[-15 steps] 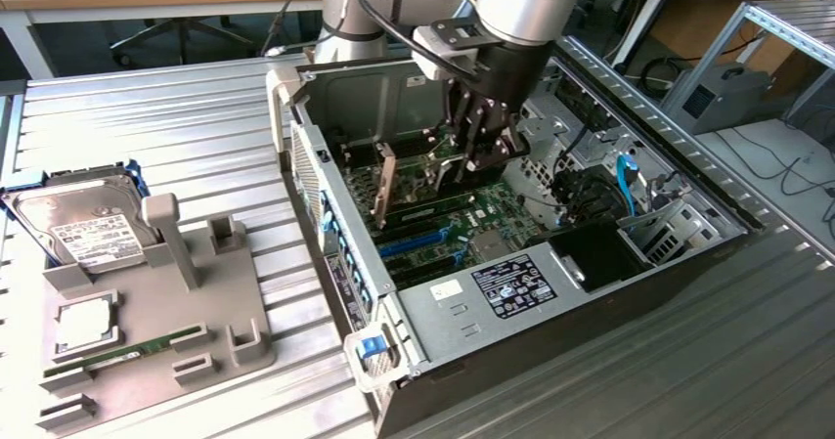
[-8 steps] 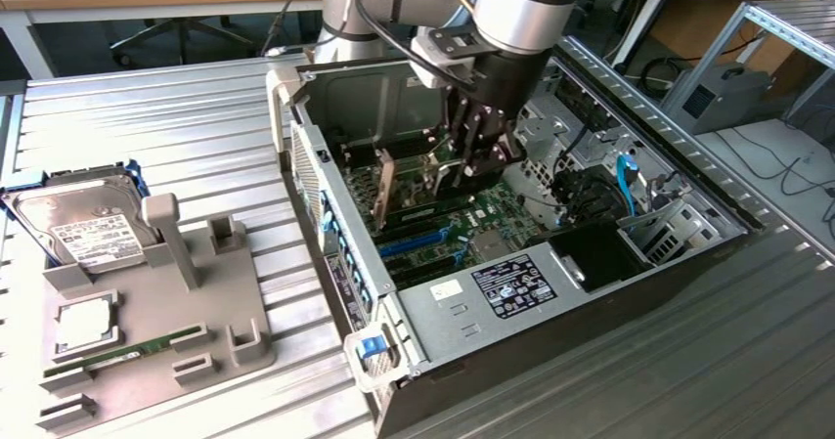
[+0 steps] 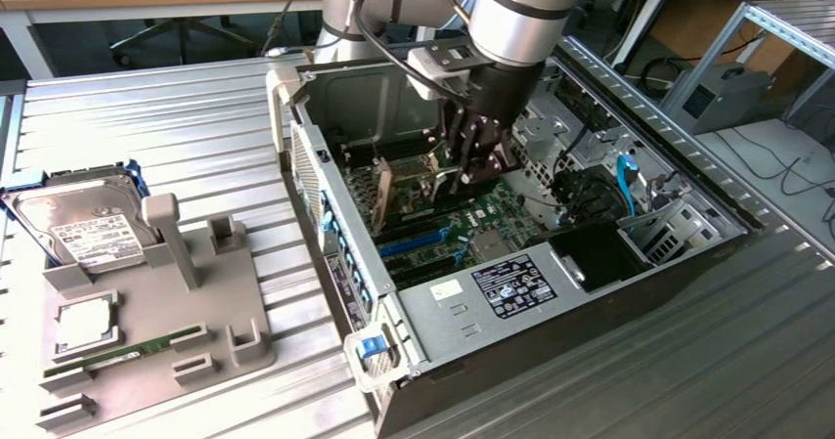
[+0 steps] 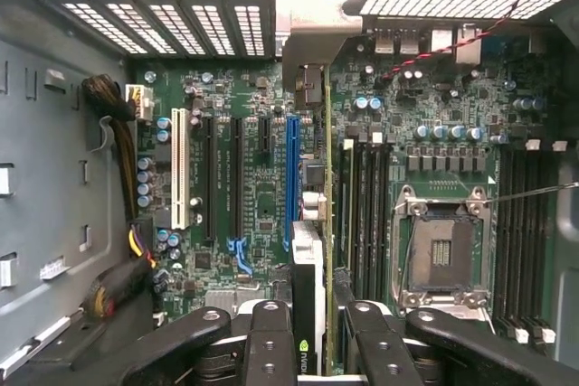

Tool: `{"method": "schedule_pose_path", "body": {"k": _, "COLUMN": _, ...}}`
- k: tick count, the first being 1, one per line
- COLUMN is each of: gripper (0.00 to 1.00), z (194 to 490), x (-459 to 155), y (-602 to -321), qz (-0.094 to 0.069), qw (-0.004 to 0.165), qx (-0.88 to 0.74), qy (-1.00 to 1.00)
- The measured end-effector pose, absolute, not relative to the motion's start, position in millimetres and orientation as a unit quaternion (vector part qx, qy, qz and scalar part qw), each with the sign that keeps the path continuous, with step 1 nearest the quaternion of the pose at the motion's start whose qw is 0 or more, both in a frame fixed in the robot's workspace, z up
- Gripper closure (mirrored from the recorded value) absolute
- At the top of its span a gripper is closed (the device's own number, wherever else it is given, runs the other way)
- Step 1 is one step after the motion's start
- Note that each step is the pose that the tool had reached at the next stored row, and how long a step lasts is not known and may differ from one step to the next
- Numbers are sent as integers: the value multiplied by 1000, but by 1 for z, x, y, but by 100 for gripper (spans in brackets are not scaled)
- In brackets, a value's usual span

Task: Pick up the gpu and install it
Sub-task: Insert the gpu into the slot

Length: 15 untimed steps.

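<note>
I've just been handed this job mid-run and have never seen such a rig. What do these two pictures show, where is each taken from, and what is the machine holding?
The machine is a single robot arm with a two-fingered gripper at its end. The exterior view comes from a camera off the arm, looking down on a ribbed metal table. An open computer case lies on it, and the arm reaches inside. Toward the exterior view's left sits a grey holder with a hard drive, a processor chip and a RAM stick. The wrist view comes from a camera on the wrist, looking past the gripper at the motherboard. The gripper is shut on the gpu, seen edge-on, close beside the long blue slot. Whether the card is seated I cannot tell.
</note>
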State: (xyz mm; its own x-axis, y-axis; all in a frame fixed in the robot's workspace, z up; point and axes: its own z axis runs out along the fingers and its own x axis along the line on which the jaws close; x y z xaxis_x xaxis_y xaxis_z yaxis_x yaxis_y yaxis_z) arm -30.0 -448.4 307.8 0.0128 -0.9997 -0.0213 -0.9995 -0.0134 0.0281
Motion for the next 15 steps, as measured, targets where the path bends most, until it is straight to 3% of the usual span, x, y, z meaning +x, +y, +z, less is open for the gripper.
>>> {"method": "schedule_pose_path", "body": {"k": 15, "gripper": 73, "z": 297, "x": -33, "y": -453, "qz": -17, "qw": 2, "qx": 712, "qy": -702}}
